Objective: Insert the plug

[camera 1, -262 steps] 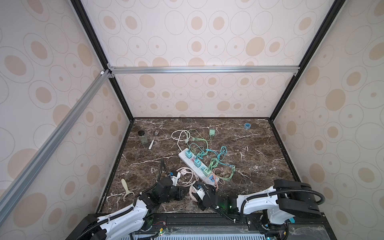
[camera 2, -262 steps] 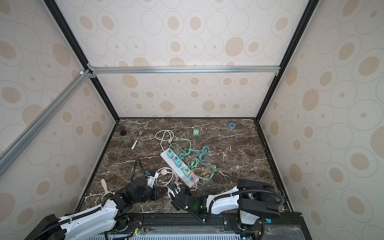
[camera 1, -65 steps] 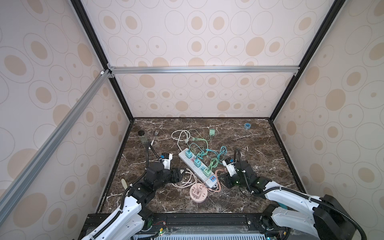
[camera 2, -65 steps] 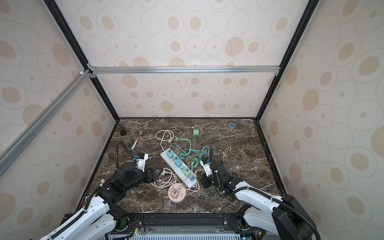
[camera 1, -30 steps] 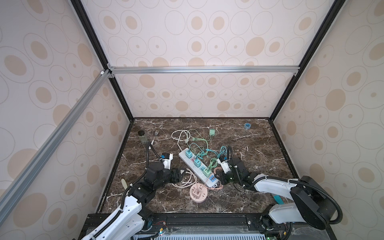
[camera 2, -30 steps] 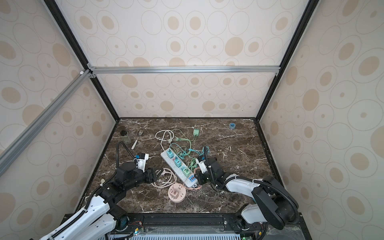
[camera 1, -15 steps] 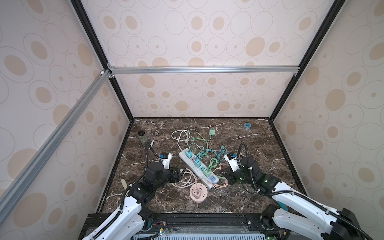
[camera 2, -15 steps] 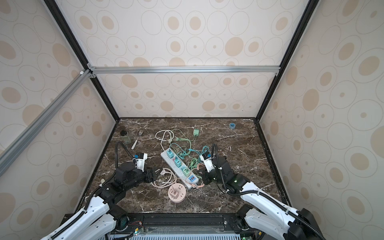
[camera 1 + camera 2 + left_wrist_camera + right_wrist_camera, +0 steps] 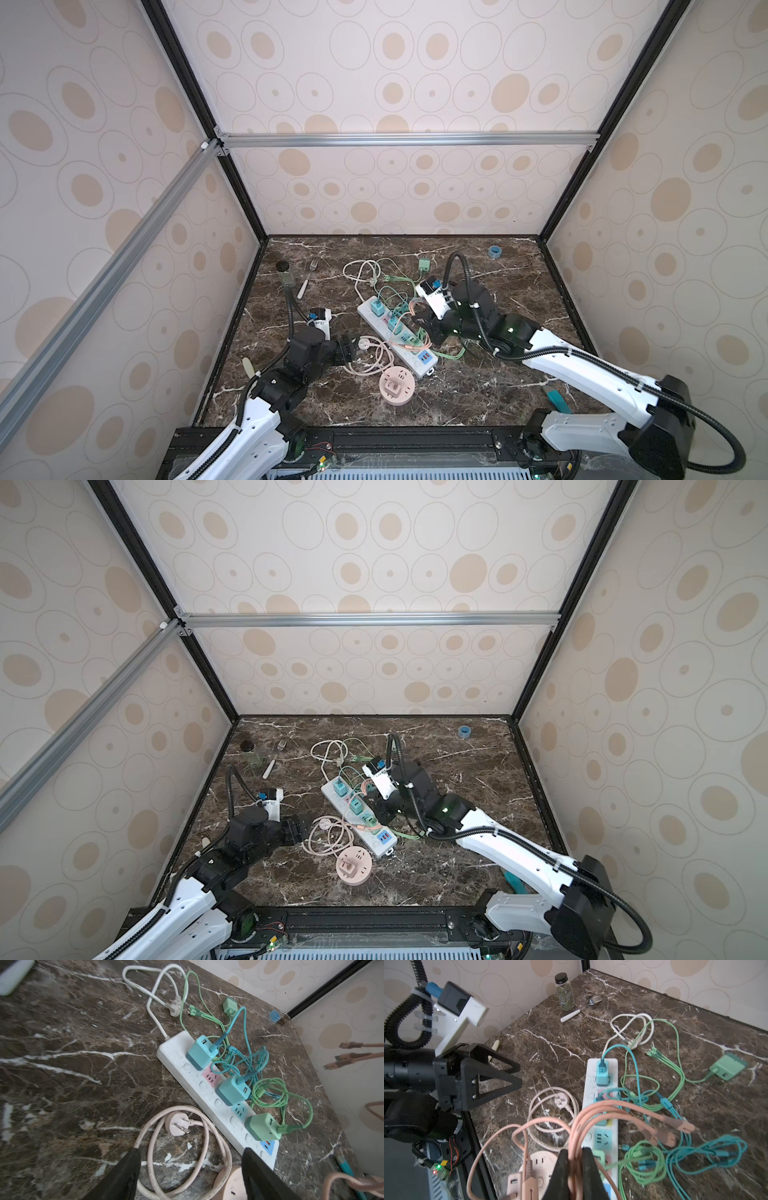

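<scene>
Pink plug [image 9: 364, 343] lies loose on the marble, just beside the white power strip [image 9: 368, 319].
In both top views it sits right ahead of the left gripper [image 9: 352, 352]. In the left wrist view the jaws stand wide and empty. The plug looks light and rigid and its cord springy, so pinch the round body. In the right wrist view the right gripper [image 9: 574, 1150] is clamped on the pink charging cables [image 9: 612, 1109].

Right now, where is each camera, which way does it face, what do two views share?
Top views: overhead, looking down at the marble table; both arms show.
Left wrist: faces the power strip; open jaws point at the pink plug.
Right wrist: faces strip and left arm; jaws shut on pink cables.
Shared: both wrists see strip and plug.
</scene>
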`<state>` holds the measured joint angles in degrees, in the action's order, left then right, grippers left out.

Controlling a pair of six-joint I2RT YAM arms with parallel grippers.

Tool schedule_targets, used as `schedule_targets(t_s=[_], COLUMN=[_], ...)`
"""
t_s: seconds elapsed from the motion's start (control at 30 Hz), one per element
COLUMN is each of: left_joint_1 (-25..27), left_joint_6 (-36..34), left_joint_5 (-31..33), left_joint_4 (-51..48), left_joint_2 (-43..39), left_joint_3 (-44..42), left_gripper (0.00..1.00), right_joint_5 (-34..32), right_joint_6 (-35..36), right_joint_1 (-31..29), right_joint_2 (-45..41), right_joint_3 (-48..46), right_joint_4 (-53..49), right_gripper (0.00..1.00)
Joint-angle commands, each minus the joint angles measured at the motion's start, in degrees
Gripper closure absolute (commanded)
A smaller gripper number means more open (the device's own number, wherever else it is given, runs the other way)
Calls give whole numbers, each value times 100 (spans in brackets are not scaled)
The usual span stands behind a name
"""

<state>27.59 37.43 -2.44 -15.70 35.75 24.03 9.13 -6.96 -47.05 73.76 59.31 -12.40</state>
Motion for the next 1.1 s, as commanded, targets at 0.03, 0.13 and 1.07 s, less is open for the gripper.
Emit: schedule_targets(t_s=[0.03, 0.13, 1.07], left_joint_1=[-57, -62, -61], left_joint_6=[10, 67, -228], left_joint_5=[377, 386, -86], left_joint_4=[-413, -526, -481], left_joint_2=[-324, -501, -849], left_joint_3=[431, 477, 757], left_gripper=[23, 23, 21], right_joint_5=[168, 249, 1357], right_joint_6=[5, -96, -10], right_joint_1=[-94, -159, -29], right_joint_2=[913, 1614, 2613], right_joint_3=[723, 1268, 1830], right_joint_4=[411, 492, 629], right_gripper=[100, 100, 53])
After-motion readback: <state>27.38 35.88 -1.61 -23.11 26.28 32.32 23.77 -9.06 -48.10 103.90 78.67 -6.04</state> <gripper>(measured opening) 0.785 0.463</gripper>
